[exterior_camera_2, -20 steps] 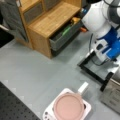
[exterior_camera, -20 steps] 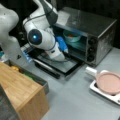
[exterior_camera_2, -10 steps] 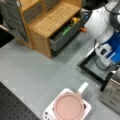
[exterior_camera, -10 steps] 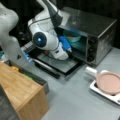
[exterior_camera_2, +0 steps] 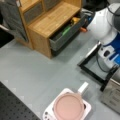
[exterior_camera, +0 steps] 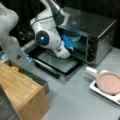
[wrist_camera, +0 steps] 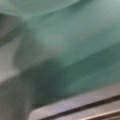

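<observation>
The gripper [exterior_camera: 71, 47] reaches inside the open toaster oven [exterior_camera: 95, 35], just beside a teal bowl [exterior_camera: 75, 38] on its rack. The bowl lies directly ahead of the jaws, only its edge showing at the top of the wrist view. Whether the jaws are open I cannot tell

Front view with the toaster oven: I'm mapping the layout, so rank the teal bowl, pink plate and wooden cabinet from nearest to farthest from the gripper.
The gripper reaches into the open toaster oven.
1. Teal bowl, inside the oven, right beside it.
2. Pink plate, lower right on its white tray.
3. Wooden cabinet, lower left; close to the plate's distance, so this order is uncertain.
</observation>
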Controlling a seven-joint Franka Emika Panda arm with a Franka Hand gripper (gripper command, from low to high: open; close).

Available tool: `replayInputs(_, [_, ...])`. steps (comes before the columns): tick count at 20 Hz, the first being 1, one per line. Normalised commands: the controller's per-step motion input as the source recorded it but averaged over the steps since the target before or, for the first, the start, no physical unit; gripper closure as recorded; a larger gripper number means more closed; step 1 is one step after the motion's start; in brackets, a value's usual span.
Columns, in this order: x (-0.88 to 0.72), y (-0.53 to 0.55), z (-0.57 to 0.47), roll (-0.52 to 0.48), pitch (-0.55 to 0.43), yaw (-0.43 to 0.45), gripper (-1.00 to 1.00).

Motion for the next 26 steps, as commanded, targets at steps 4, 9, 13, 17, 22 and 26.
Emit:
replayInputs(4, [0.16,0.06,-0.12,0.12,0.007,-0.03,1.0])
replayInputs(9, [0.17,0.12,-0.14,0.122,-0.042,-0.026,1.0])
replayInputs(13, [0.19,0.11,-0.14,0.117,-0.073,-0.011,1.0])
replayInputs(17, [0.17,0.11,-0.12,0.112,-0.062,0.029,1.0])
replayInputs(22, [0.15,0.03,-0.13,0.085,-0.058,0.067,1.0])
replayInputs(26, [0.14,-0.1,-0.2,0.062,-0.05,0.089,1.0])
